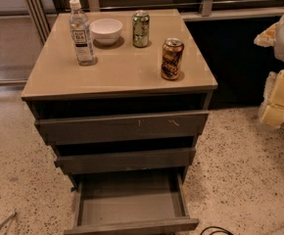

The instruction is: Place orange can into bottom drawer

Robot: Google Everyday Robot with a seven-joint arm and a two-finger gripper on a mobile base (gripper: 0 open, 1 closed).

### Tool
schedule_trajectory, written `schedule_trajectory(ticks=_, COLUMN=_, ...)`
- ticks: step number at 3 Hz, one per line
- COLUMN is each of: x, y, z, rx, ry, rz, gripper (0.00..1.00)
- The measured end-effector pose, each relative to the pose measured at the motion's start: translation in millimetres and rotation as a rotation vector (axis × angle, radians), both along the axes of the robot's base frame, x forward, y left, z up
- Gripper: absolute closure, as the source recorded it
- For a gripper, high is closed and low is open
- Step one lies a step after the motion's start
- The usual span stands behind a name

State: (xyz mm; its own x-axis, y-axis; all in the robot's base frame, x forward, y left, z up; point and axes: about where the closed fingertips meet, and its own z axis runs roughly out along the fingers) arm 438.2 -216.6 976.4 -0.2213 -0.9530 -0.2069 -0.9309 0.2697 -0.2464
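Note:
The orange can stands upright on the tan cabinet top, near its right front corner. The bottom drawer is pulled far out below the two upper drawers, and its shallow box shows nothing inside. My gripper is at the right edge of the view, off to the right of the cabinet and higher than the can, well apart from it. It holds nothing that I can see.
A green can, a white bowl and a clear tea bottle stand at the back of the top. The two upper drawers are slightly out. A dark cable lies on the speckled floor by the drawer's right corner.

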Motion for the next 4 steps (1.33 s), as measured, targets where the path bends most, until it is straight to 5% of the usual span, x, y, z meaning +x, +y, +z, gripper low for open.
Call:
schedule_trajectory(ticks=1, x=0.0, y=0.0, z=0.0, rx=0.000, ry=0.000, rz=0.000, gripper=0.00)
schedule_trajectory(ticks=2, x=15.0, y=-2.5, z=-3.1, rx=0.027, ry=-0.032, rz=-0.013, gripper=0.18)
schedule_trajectory(ticks=3, x=56.0, y=-6.0, z=-6.3, rx=0.095, ry=-0.083, rz=-0.048, gripper=0.41)
schedule_trajectory(ticks=4, x=135.6, y=-18.1, z=-0.6, rx=0.197, ry=-0.205, rz=-0.098, gripper=0.72)
